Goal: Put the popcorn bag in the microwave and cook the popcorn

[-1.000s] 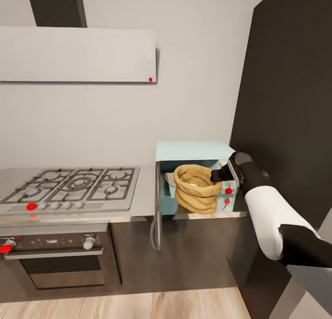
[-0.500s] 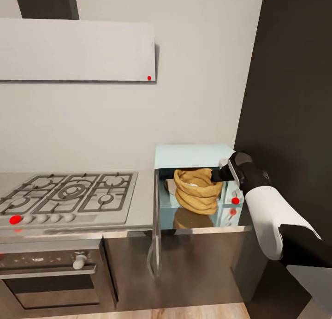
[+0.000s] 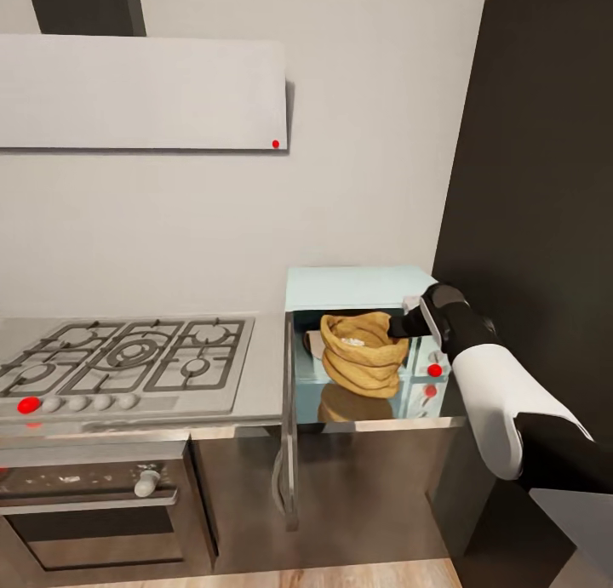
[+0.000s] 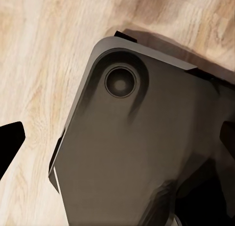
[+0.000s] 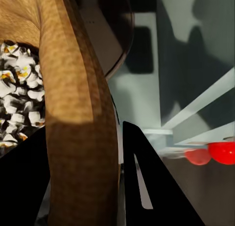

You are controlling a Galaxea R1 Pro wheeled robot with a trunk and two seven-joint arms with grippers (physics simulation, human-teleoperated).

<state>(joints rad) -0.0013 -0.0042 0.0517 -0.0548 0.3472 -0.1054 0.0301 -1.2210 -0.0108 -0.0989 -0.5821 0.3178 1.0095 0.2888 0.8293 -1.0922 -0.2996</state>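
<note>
The right gripper [image 3: 400,325] has its fingers [image 5: 147,187] clenched on the rim of the bag [image 3: 363,352], one finger each side of the tan wall in the right wrist view. The bag stands upright at the mouth of the microwave [image 3: 358,337], whose door [image 3: 289,418] hangs open toward the hob [image 3: 128,354]. It looks to be on the floor inside the cavity. White popcorn [image 5: 17,98] shows through its mouth.

Risks from here, as I judge them:
- The grip is on one side of a soft rim. Pushing the bag in by that edge could tip it and spill the popcorn
- If the bag is let go while part of it sits beyond the sill, the door would jam against it
- The right forearm passes close to the knob panel and its red dot [image 3: 435,370]; a swing on the way out could knock them

The left gripper's state I cannot tell; the left wrist view has a dark robot part [image 4: 142,147] over wooden floor [image 4: 44,64]
</note>
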